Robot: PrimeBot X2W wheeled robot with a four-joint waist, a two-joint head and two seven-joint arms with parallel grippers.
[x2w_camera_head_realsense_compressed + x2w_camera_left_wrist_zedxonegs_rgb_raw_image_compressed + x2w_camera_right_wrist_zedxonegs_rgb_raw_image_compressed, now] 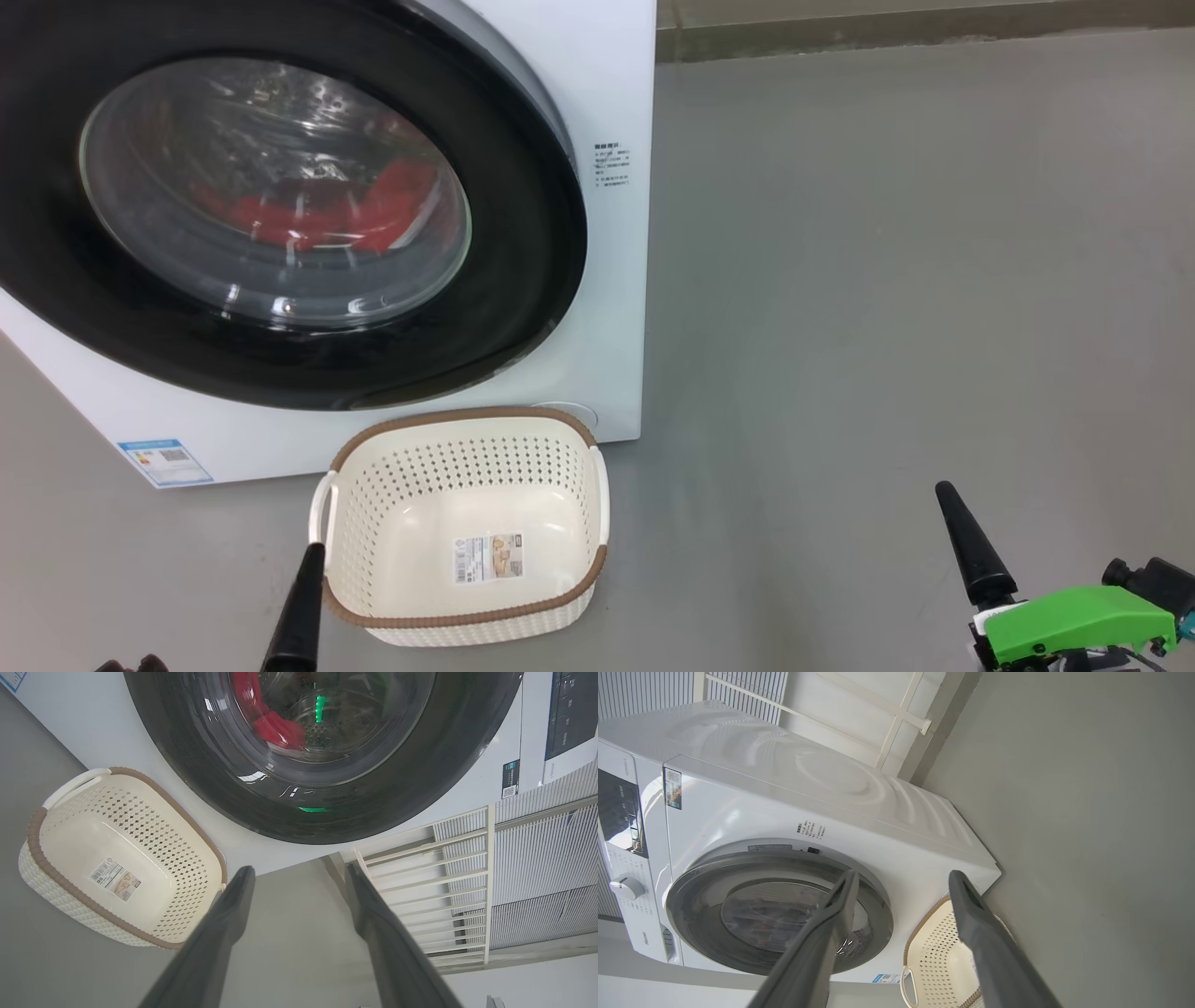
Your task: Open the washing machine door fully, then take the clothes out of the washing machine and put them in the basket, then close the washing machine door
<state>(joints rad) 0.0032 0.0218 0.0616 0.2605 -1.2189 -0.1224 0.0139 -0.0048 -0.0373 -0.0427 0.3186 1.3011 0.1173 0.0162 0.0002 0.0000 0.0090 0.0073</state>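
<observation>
Now, the clothes (pixel 317 210) blur red behind the shut washing machine door (pixel 523 280), its rim cut off; basket (pixel 467 425) just below. Jaws apart on left gripper (pixel 299 870) and right gripper (pixel 903 873). The blue label (pixel 166 462): print unreadable.

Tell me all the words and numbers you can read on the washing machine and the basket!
Nothing is sharp enough to quote.
Washing machine, printed lines on its front: too small.
Blue label at its bottom corner: blurred, with a square code.
Control panel: blurred.
Small word high on the front: too small.
Basket, sticker inside: a barcode, print too small.
</observation>
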